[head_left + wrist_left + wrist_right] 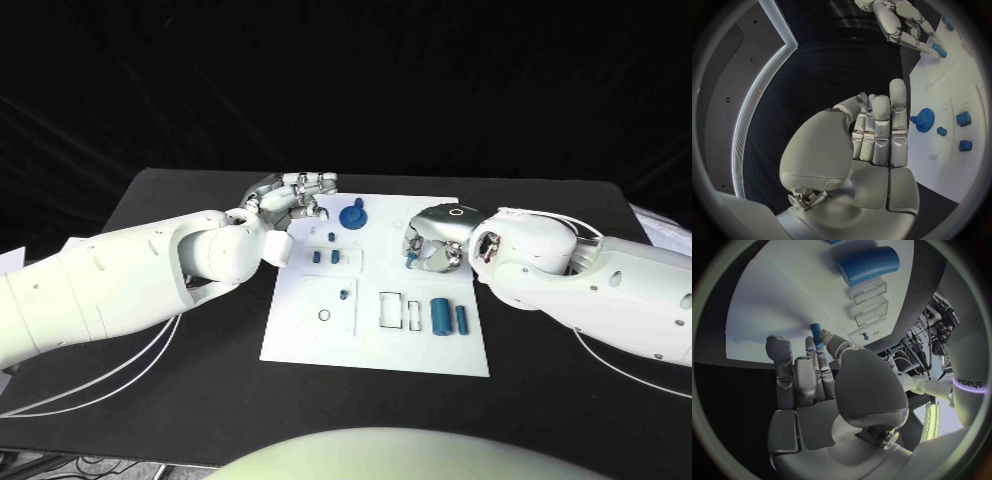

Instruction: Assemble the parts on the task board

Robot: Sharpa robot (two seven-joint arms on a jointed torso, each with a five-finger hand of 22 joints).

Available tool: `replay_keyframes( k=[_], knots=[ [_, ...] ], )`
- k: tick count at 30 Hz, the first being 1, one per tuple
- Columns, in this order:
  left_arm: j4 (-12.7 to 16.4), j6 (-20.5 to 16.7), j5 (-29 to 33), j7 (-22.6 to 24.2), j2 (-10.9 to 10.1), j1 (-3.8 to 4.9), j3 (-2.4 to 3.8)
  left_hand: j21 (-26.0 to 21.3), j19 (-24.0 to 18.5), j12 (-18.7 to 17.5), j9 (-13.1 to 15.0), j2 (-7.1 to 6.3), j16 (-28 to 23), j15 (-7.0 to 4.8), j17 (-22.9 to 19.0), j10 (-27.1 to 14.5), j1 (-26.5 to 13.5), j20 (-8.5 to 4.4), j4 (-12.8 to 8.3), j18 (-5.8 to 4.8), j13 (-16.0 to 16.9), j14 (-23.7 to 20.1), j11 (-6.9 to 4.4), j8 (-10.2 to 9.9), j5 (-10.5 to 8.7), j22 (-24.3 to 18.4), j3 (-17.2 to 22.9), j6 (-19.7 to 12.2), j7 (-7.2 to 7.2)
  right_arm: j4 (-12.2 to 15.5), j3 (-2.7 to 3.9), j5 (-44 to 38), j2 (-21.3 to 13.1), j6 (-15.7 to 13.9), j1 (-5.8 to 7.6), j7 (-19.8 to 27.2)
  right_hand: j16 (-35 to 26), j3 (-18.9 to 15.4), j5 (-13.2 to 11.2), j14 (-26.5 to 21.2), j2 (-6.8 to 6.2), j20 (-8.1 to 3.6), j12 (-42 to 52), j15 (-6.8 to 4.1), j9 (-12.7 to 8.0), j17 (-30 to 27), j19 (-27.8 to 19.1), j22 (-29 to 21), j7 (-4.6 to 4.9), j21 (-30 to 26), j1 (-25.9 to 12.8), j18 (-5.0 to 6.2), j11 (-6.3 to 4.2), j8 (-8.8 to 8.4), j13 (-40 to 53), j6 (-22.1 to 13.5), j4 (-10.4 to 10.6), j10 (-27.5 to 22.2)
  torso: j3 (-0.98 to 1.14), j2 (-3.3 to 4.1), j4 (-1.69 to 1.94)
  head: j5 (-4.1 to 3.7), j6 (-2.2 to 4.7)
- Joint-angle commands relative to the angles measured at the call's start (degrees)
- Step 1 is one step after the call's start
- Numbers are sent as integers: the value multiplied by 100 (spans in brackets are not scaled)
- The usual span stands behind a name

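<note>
Parts (447,318) are small blue cylinders and blocks on white task board (296,340).

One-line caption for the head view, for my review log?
Both hands over the white board: right hand pinches a small blue part, left hand beside the gear.

The only legible marking is the word "sharpa", printed in dark lettering on the robot's white body in the right wrist view.

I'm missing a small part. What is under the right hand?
The right hand pinches a small blue peg just above the task board. Whatever lies on the board directly beneath the palm is covered.
</note>
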Motion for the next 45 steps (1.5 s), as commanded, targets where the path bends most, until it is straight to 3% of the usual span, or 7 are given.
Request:
replay_keyframes(
  k=[1, 12, 20, 26, 36, 45],
  knots=[
    [6, 110, -28, 28, 8, 0, 3, -37, 1, 39, -7, 48, -16, 11, -6, -36, 2, -14, -13, 59, 7, -43, 11, 22, -5, -8, -34, -37, 9, -42, -21, -145, 15, 106, -41, 10, 40, 47, -26, 186, 66, -9, 1, -30, 11, 14, 56, 27, 1, 34, 22, -61, -8, 40, 9, 65, 6, 62, 1, -1, 1, 0, -11],
    [7, 115, -28, 20, 7, -1, 3, -46, -2, 63, -8, 54, -17, 15, -19, -55, -8, -10, -13, 58, 20, -56, 14, 28, -5, -11, -47, -45, 11, -62, -25, -184, 35, -53, -59, 7, 62, 102, -45, 190, 98, -23, -27, -43, 22, 35, 77, 85, -2, 73, 68, -71, -20, 49, 10, 102, -22, 123, 1, -4, -3, -13, -10],
    [2, 116, -28, 19, 11, -1, 3, -46, -2, 63, -8, 54, -17, 15, -19, -55, -8, -10, -13, 58, 20, -56, 14, 28, -5, -11, -47, -45, 11, 72, -19, -19, -45, -677, -63, 22, 101, 177, -139, 196, 147, -40, -63, -57, 41, 75, 152, 305, 1, 209, 106, -106, -33, 65, 14, 155, -48, 215, 1, -4, -1, -27, -1],
    [-3, 113, -28, 19, 12, -2, 3, -46, -2, 63, -8, 54, -17, 15, -19, -55, -8, -10, -13, 58, 20, -56, 14, 28, -5, -11, -47, -45, 11, 330, 25, 275, -222, -1033, -10, -1, 106, 184, -147, 197, 149, -42, -68, -60, 42, 80, 159, 324, 3, 221, 109, -109, -33, 65, 14, 157, -51, 218, -3, -4, -1, -33, 3],
    [-2, 111, -28, 21, 8, -5, 3, -46, -2, 63, -8, 54, -17, 15, -19, -55, -8, -10, -13, 58, 20, -56, 14, 28, -5, -11, -47, -45, 11, 780, 56, 626, -285, -1071, 69, 34, 111, 188, -152, 198, 149, -44, -73, -61, 43, 86, 163, 336, 7, 229, 109, -110, -31, 65, 13, 158, -52, 219, 1, 2, -3, -11, 8],
    [-19, 112, -28, 28, 14, -6, 3, -46, -2, 63, -8, 54, -17, 15, -19, -55, -8, -10, -13, 58, 20, -56, 14, 28, -5, -11, -47, -45, 11, 1063, 34, 743, 147, -974, -90, 171, 102, 198, -154, 195, 156, -48, -88, -62, 44, 70, 158, 320, 18, 224, 103, -107, -25, 61, 11, 155, -48, 218, -1, 0, 3, 14, -11]
  ],
)
